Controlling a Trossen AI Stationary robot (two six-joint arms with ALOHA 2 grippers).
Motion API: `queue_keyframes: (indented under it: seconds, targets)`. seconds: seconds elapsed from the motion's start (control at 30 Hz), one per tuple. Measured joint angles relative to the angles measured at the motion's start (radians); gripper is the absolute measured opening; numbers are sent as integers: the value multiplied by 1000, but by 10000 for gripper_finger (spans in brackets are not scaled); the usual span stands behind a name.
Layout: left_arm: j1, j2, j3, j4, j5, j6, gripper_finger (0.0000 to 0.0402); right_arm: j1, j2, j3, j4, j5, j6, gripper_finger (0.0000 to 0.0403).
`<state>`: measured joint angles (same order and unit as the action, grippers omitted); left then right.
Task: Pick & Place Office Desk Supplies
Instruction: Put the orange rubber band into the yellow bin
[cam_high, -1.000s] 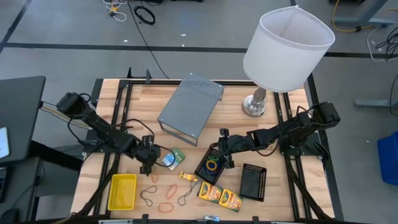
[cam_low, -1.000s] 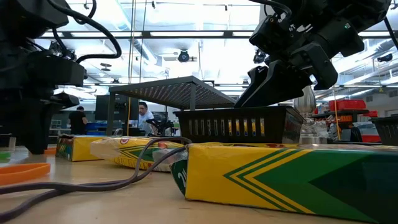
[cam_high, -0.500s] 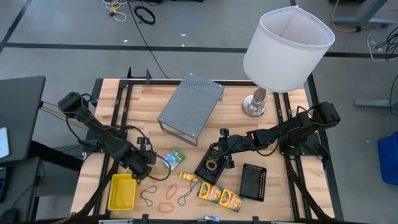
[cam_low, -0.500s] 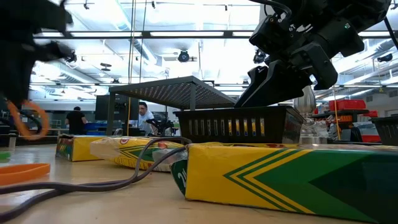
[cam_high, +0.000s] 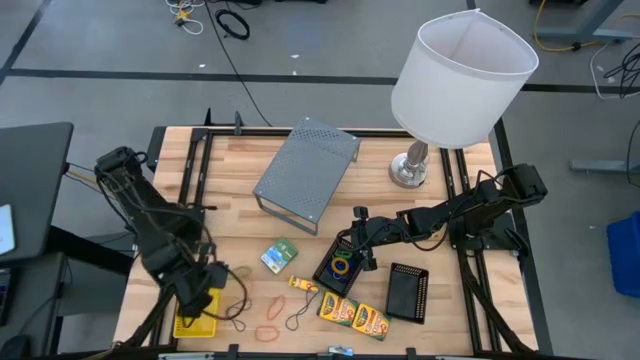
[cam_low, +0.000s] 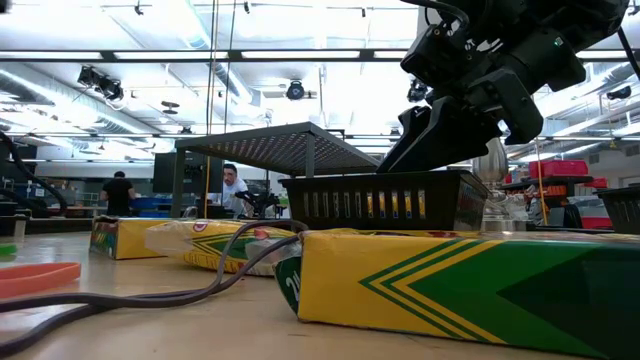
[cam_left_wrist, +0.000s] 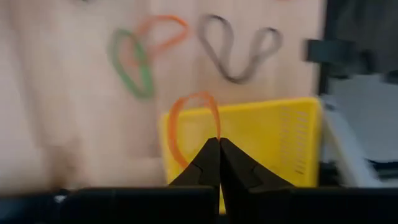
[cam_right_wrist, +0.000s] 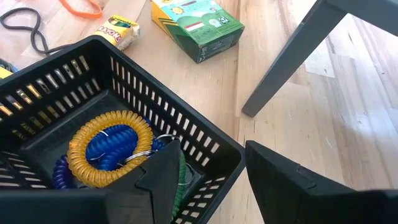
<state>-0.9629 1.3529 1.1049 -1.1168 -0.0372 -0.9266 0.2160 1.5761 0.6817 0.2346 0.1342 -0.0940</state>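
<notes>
My left gripper (cam_left_wrist: 219, 140) (cam_high: 203, 296) hangs over the yellow plastic basket (cam_left_wrist: 267, 143) (cam_high: 190, 322) at the near left, shut on an orange rubber-band loop (cam_left_wrist: 189, 121). More loops, orange (cam_high: 272, 300), black (cam_high: 238, 318) and green (cam_left_wrist: 134, 62), lie flat on the wood. My right gripper (cam_right_wrist: 211, 174) (cam_high: 352, 252) is open. One finger is inside a black mesh tray (cam_right_wrist: 74, 81) (cam_high: 338, 265) and one outside its corner; whether they touch it I cannot tell. The tray holds coiled yellow and blue bands (cam_right_wrist: 112, 146). Crayon boxes (cam_high: 338, 310) (cam_high: 371, 321), a green-white packet (cam_high: 280, 255) and another mesh tray (cam_high: 407, 292) lie nearby. My left gripper pinches the orange loop at one end (cam_left_wrist: 215, 127) between its two fingertips. The fingers come from above, pointing down. The loop is lifted clear of the table, sticks out past the fingertips and keeps its open oval shape above the basket's edge.
A grey perforated metal stand (cam_high: 305, 170) fills the far middle. The white-shaded lamp (cam_high: 460, 75) stands on its base (cam_high: 408, 172) at the far right. A small crayon pack (cam_high: 303, 285) lies between the packet and the boxes. Bare wood shows at the near right.
My left gripper has risen and swung toward the table's near left corner, taking the orange loop off the wood. It has gone from beside the green-white packet to above the yellow basket and has left the low view upward.
</notes>
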Motion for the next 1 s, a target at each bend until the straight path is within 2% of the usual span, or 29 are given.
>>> queue_keyframes:
  seconds: [0.13,0.27,0.37,0.7,0.8,1.0]
  targets:
    - [-59,0,0,45,16,-136,1,0,0,0,0,0,0,188]
    - [-99,1,-25,107,-18,-193,1,0,0,0,0,0,0,188]
    - [-107,1,-94,216,-9,-194,1,0,0,0,0,1,2,188]
    - [-118,2,-347,554,123,-256,1,0,0,0,0,1,4,188]
    - [-126,2,-389,583,146,-273,0,0,0,0,0,2,4,188]
    - [-130,2,-444,579,121,-276,0,0,0,0,1,4,3,188]
